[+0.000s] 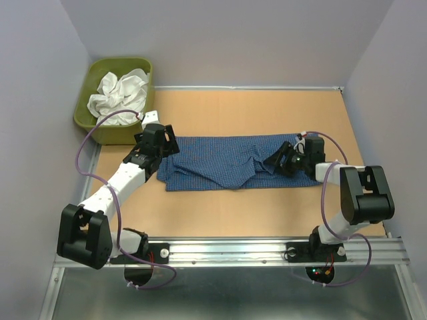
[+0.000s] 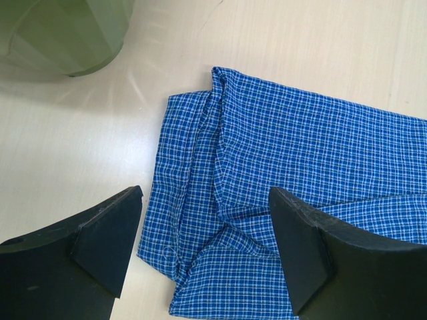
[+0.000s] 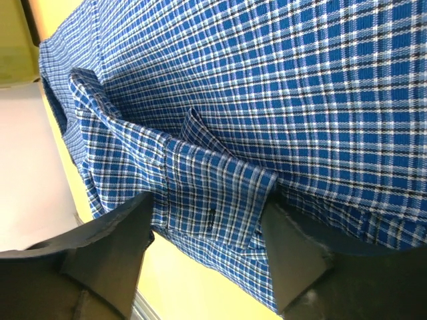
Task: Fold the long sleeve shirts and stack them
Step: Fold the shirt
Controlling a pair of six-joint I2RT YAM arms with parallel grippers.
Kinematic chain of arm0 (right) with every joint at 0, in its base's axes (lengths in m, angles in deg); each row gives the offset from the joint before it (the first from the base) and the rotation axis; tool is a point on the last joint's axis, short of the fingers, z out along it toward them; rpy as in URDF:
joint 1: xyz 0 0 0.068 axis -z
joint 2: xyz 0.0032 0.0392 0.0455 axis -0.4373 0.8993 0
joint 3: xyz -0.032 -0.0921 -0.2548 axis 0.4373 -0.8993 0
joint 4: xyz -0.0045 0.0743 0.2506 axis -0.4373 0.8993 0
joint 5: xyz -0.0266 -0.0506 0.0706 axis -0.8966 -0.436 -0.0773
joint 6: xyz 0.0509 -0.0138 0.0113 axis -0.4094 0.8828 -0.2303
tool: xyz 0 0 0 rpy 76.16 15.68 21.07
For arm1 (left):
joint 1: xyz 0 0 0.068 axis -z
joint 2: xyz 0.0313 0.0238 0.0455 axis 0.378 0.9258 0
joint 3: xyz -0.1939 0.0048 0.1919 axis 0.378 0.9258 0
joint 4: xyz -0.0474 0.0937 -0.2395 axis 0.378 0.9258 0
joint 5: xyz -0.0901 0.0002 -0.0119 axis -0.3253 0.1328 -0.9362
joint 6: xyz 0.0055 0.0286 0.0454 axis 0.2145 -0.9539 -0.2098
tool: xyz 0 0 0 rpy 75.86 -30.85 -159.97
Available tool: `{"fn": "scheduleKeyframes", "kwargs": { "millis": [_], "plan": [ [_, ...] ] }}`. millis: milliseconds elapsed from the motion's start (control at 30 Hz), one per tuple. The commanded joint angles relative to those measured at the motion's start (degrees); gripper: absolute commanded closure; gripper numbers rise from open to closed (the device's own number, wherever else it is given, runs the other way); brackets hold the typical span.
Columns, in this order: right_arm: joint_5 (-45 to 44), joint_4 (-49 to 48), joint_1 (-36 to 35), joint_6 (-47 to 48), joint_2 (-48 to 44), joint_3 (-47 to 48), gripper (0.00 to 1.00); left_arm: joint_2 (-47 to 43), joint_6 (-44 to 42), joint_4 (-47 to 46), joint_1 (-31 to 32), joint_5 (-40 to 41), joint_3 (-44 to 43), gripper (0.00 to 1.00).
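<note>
Top external view: white garment point(image 1: 123, 90) fills olive-green tub point(image 1: 84, 100). Left pincer point(image 2: 205, 197) released above blue checked shirt point(image 1: 220, 160). Right pincer point(image 3: 207, 207) straddles cuff point(image 3: 200, 177), grip indeterminate.

Shirt point(image 1: 227, 163): blue ground with a fine check of white and black lines. In the top view the check blurs to near-plain dark blue.

Garment point(image 1: 123, 93): plain white, no pattern.

Tub point(image 1: 87, 120): olive green, plain.

Table point(image 1: 267, 113): light tan wood tone. It appears pale cream in the left wrist view.

Walls point(image 1: 233, 40): pale grey-lilac, plain.

Left arm point(image 1: 117, 183) and right arm point(image 1: 330, 230): white links, black joint housings.

Left gripper point(image 2: 203, 233) and right gripper point(image 3: 210, 227): matt black fingers.

Cables point(image 1: 83, 157): purple.

Rail point(image 1: 233, 250): silver metal.
</note>
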Motion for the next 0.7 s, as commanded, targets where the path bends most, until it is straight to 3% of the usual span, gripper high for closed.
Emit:
{"fn": "scheduleKeyframes", "kwargs": {
  "millis": [0,67,100,200,300,467,667],
  "plan": [
    [1.8,-4.5,-0.2,-0.2,0.4,-1.4,0.34,-0.2,-0.2,-1.0,-0.2,1.1,-1.0,0.12],
    [1.9,-4.8,-0.2,-0.2,-0.6,-1.0,0.49,-0.2,-0.1,-1.0,-0.2,1.3,-1.0,0.12],
    [2.0,-4.8,-0.2,-0.1,-0.9,-0.9,0.49,-0.2,-0.1,-1.0,-0.2,1.3,-1.0,0.12],
    [2.3,-4.5,-0.2,-0.3,-2.9,-0.1,0.75,-0.2,0.0,-1.0,-0.2,1.3,-1.0,0.12],
    [2.5,-2.4,-0.3,-0.6,-4.7,1.7,0.87,-0.2,0.0,-0.9,-0.2,1.3,-1.0,0.12],
    [0.4,3.6,-0.3,1.1,-7.7,6.5,0.99,-0.3,0.0,-1.0,-0.3,1.2,-1.1,0.12],
    [-8.9,16.0,-0.3,6.4,-9.3,15.2,1.0,-0.7,-0.2,-0.9,-0.2,1.4,-1.0,0.12]
  ]
}}
